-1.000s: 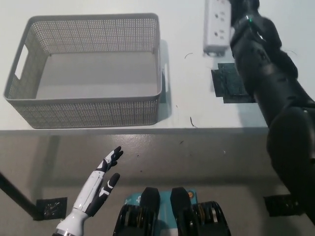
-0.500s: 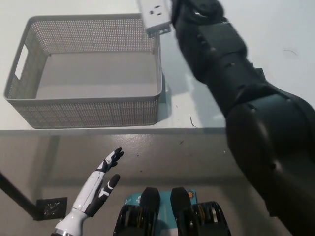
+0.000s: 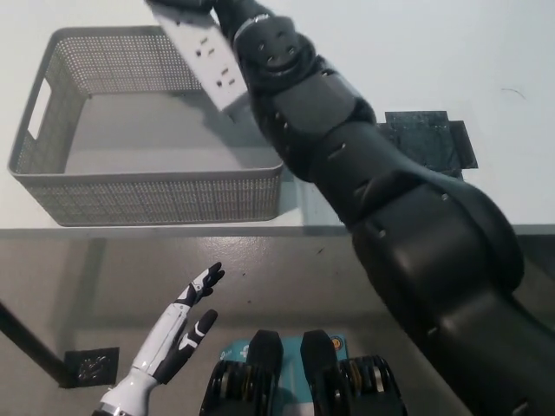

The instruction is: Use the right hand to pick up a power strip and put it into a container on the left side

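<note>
The table is carrying a grey perforated basket at its left portion, near the front edge, with a dark mat patch lying on the white surface to the right of the arm.

The black right arm is reaching diagonally from the lower right toward the upper left, crossing above the basket's right wall. The right hand is sitting at the top edge of the head view, partly cropped, and its fingers are closing around one end of the white power strip.

The power strip is hanging tilted in the air, socket face toward the camera, with its lower end over the basket's rear right area. It is not touching the basket floor or the table.

The white left hand is resting low at the lower left, below the table edge, with its fingers spread and holding nothing.

Progress assessment: pickup and transfer toward the container appear complete. Remaining steps appear to be lowering the strip into the basket interior, which is showing no contents, and releasing it.
</note>
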